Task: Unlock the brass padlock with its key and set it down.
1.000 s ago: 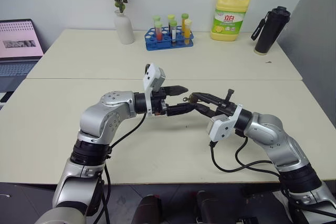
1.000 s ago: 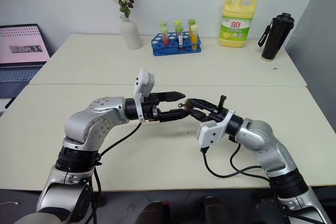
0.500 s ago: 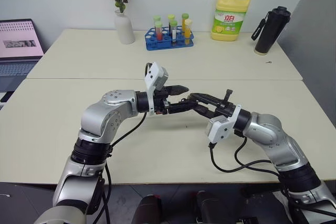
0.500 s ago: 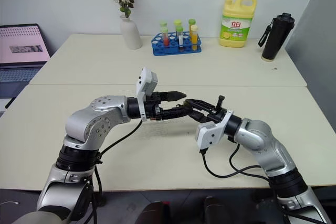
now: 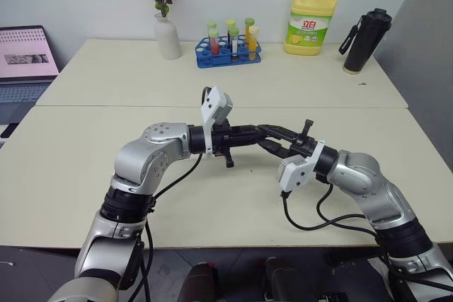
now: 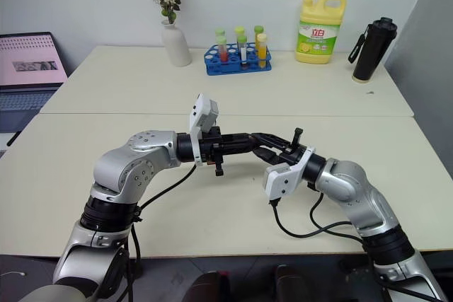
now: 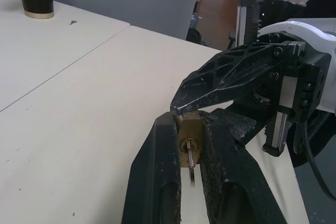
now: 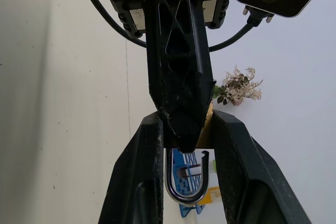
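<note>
Padlock, small and brass-coloured, sits clamped between the two black fingers of the left gripper, its keyhole face turned toward the left wrist camera. The key stands in that keyhole, its silvery blade and head hanging out from the lock's face. The right gripper meets the left one tip to tip above the near table; its two fingers also press on the lock body from either side, so both grippers are closed on the same lock. In the right wrist view the silver shackle loops out of the body between the right fingers, with one end showing a free tip, so it looks unlatched.

In the head views the two arms come together near the middle of the scene, held clear above the tabletop, the left arm reaching in from nine o'clock and the right from about four o'clock.

On the far table, at about twelve o'clock, stands a blue rack of coloured tubes. A white vase with dried flowers stands at eleven o'clock, a yellow detergent bottle at one o'clock, and a black flask further toward two. A laptop stands at ten o'clock.
</note>
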Robot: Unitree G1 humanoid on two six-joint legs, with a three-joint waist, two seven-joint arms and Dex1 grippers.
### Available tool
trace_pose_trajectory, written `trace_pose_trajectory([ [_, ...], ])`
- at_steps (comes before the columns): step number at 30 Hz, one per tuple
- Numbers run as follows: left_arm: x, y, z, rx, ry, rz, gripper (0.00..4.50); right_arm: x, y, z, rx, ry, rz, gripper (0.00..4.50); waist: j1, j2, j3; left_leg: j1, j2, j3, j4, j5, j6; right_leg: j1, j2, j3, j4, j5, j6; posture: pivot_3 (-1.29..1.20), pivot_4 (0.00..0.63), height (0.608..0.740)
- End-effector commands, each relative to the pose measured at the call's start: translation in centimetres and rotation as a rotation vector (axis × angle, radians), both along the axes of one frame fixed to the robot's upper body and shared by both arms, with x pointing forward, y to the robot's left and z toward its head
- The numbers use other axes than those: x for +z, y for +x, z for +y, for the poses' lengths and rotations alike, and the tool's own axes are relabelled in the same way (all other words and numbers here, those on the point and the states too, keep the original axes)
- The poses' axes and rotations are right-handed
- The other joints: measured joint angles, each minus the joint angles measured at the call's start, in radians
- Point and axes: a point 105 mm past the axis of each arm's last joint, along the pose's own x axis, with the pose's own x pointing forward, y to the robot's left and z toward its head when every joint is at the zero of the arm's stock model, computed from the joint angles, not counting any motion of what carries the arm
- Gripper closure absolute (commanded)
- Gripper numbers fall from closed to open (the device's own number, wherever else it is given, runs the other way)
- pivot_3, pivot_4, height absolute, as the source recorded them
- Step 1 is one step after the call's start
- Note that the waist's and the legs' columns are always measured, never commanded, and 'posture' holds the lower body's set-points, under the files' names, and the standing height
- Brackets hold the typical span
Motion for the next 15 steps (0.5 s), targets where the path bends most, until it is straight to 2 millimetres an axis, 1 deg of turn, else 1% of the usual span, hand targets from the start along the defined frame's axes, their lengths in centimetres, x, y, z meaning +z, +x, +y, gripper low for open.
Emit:
trace_pose_trajectory([
  [1, 1.3, 0.1, 0.0, 0.004, -0.009, -0.062, 4.32, 1.0, -1.2, 0.2, 0.06, 0.013, -0.027, 3.57, 0.0, 0.0, 0.0, 0.0, 0.0, 0.0, 0.0, 0.0, 0.0, 0.0, 0.0, 0.0, 0.0, 0.0, 0.0, 0.0, 0.15, 0.74],
  [2, 1.3, 0.0, 0.0, -0.003, -0.013, -0.061, 4.32, 1.1, -1.0, -0.3, 0.041, 0.023, -0.007, 3.57, 0.0, 0.0, 0.0, 0.0, 0.0, 0.0, 0.0, 0.0, 0.0, 0.0, 0.0, 0.0, 0.0, 0.0, 0.0, 0.0, 0.15, 0.74],
  [3, 1.3, 0.0, 0.0, -0.008, -0.015, -0.061, 4.32, 1.1, -0.9, -0.7, 0.029, 0.029, 0.006, 2.86, 0.0, 0.0, 0.0, 0.0, 0.0, 0.0, 0.0, 0.0, 0.0, 0.0, 0.0, 0.0, 0.0, 0.0, 0.0, 0.0, 0.15, 0.74],
  [4, 1.4, -0.1, -0.1, -0.014, -0.019, -0.062, 4.32, 1.2, -0.7, -1.1, 0.012, 0.046, 0.035, 2.59, 0.0, 0.0, 0.0, 0.0, 0.0, 0.0, 0.0, 0.0, 0.0, 0.0, 0.0, 0.0, 0.0, 0.0, 0.0, 0.0, 0.15, 0.74],
  [6, 1.5, -0.4, -0.1, -0.048, -0.033, -0.065, 4.32, 1.2, -0.5, -1.8, -0.015, 0.077, 0.096, 1.91, 0.0, 0.0, 0.0, 0.0, 0.0, 0.0, 0.0, 0.0, 0.0, 0.0, 0.0, 0.0, 0.0, 0.0, 0.0, 0.0, 0.15, 0.74],
  [8, 1.5, -0.3, -0.1, -0.059, -0.046, -0.066, 4.32, 0.5, -1.0, -2.6, -0.005, 0.081, 0.237, 1.23, 0.001, 0.0, 0.0, 0.0, 0.0, 0.0, 0.0, 0.0, 0.0, 0.0, 0.0, 0.0, 0.0, 0.0, 0.0, 0.0, 0.15, 0.74],
  [10, 1.5, -0.1, 0.0, -0.06, -0.053, -0.067, 4.32, 0.1, -1.6, -3.1, 0.0, 0.082, 0.334, 1.18, 0.001, 0.0, 0.0, 0.0, 0.0, 0.0, 0.0, 0.0, 0.0, 0.0, 0.0, 0.0, 0.0, 0.0, 0.0, 0.0, 0.15, 0.74],
  [12, 1.6, -0.1, -0.1, -0.08, -0.06, -0.064, 4.32, 0.0, -2.3, -4.1, -0.012, 0.121, 0.495, 1.18, 0.002, 0.0, 0.0, 0.0, 0.0, 0.0, 0.0, 0.0, 0.0, 0.001, 0.0, 0.0, 0.0, 0.0, 0.0, 0.0, 0.15, 0.74],
  [14, 1.6, -0.2, -0.2, -0.104, -0.062, -0.062, 4.32, 0.6, -3.3, -4.5, 0.001, 0.162, 0.605, 1.18, 0.002, 0.0, 0.0, 0.0, 0.0, -0.001, 0.0, 0.0, 0.0, 0.001, 0.0, -0.001, 0.0, 0.0, 0.0, 0.0, 0.15, 0.74],
  [15, 1.6, -0.2, -0.3, -0.113, -0.06, -0.064, 4.32, 0.9, -3.7, -4.4, 0.014, 0.171, 0.636, 1.57, 0.002, 0.0, 0.0, 0.0, 0.0, -0.001, 0.0, 0.0, 0.0, 0.001, 0.0, -0.001, 0.0, 0.0, 0.0, 0.0, 0.15, 0.74],
])
